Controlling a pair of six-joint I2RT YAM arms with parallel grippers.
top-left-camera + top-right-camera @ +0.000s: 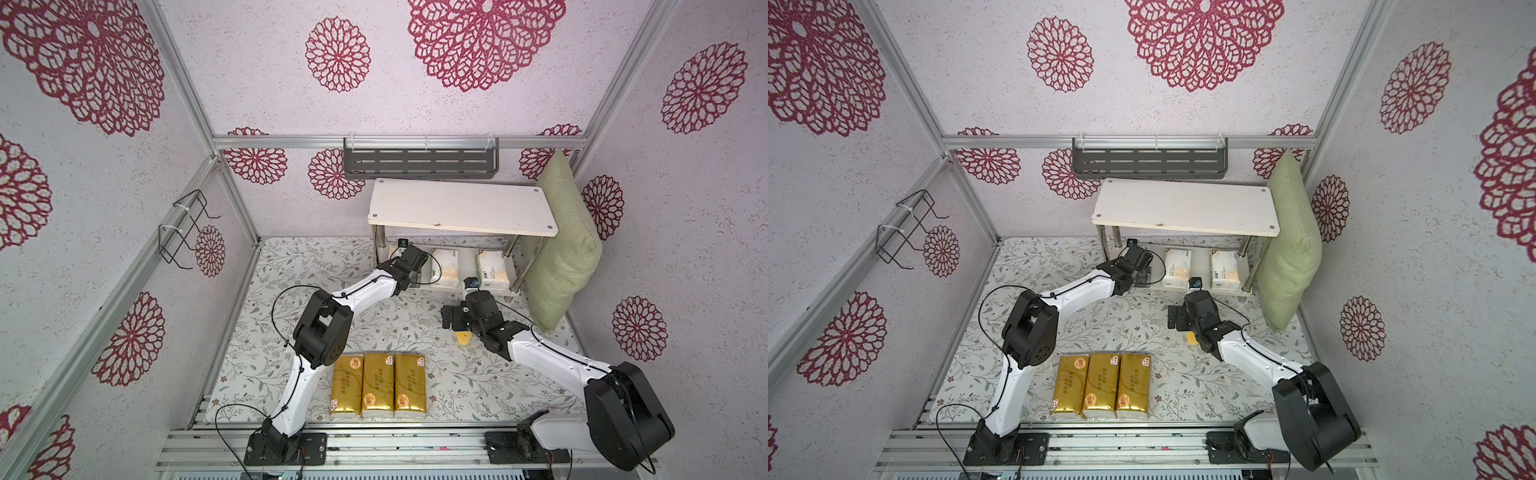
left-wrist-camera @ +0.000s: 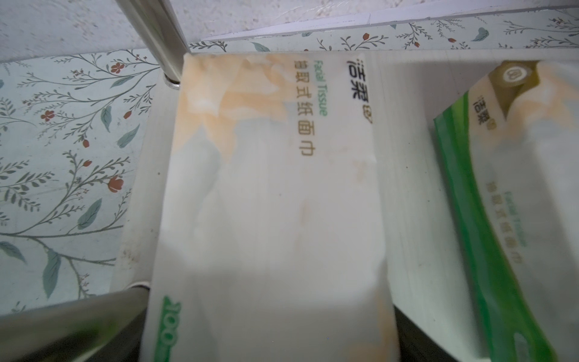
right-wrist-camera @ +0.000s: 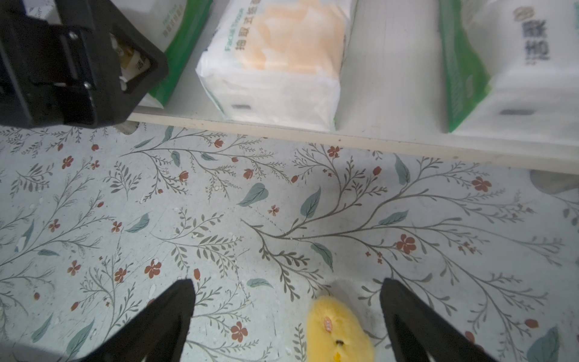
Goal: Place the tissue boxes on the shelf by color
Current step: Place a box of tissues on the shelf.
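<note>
1. The colour sort looks half done. Three white tissue packs (image 3: 275,62) lie side by side, with gaps between them, on the lower board of the shelf (image 1: 461,203). Three gold tissue packs (image 1: 378,384) sit touching in a row on the bench (image 1: 395,328), at your near edge. The top board is bare, so it is presumably meant for the gold ones.
2. Your left tool (image 1: 420,274) reaches under the top board and straddles the near end of the end pack (image 2: 272,188). You cannot tell whether it grips or merely flanks the pack, because its fingers are cut off in the wrist view.
3. Your right tool (image 3: 288,282) hangs wide open and empty just in front of the shelf, above a yellow lump (image 3: 338,329).
4. The arm masks that end pack almost entirely in both top views. A green pillow (image 1: 565,249) leans against the shelf's end.
</note>
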